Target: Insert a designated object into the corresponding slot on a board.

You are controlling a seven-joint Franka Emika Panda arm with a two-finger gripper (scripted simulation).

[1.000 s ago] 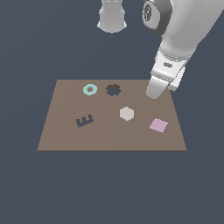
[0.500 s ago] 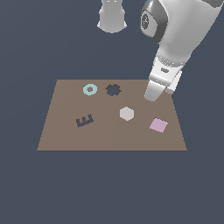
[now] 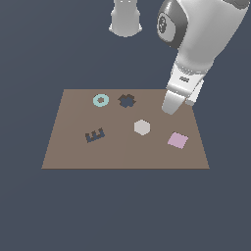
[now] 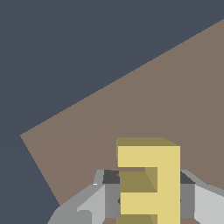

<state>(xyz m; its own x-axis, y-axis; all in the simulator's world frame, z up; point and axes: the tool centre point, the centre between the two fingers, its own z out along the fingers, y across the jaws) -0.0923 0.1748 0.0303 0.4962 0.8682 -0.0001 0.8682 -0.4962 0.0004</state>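
In the wrist view my gripper (image 4: 148, 192) is shut on the yellow E-shaped block (image 4: 148, 179), its fingers (image 4: 111, 192) pressing both sides. In the exterior view the gripper (image 3: 170, 108) hangs over the far right corner of the brown board (image 3: 122, 152); the block is hidden there behind the fingers. The dark grey E-shaped slot (image 3: 95, 135) lies on the board's left side, well to the exterior view's left of the gripper and nearer the front edge.
On the board lie a teal ring (image 3: 101, 100), a dark gear-shaped recess (image 3: 127, 100), a white hexagon (image 3: 142, 127) and a pink square (image 3: 177, 139). The arm's base (image 3: 126, 17) stands behind the board. The wrist view shows a board corner (image 4: 26, 138).
The arm has tilted and shifted slightly; the gripper stays over the board's far right corner, still shut on the block.
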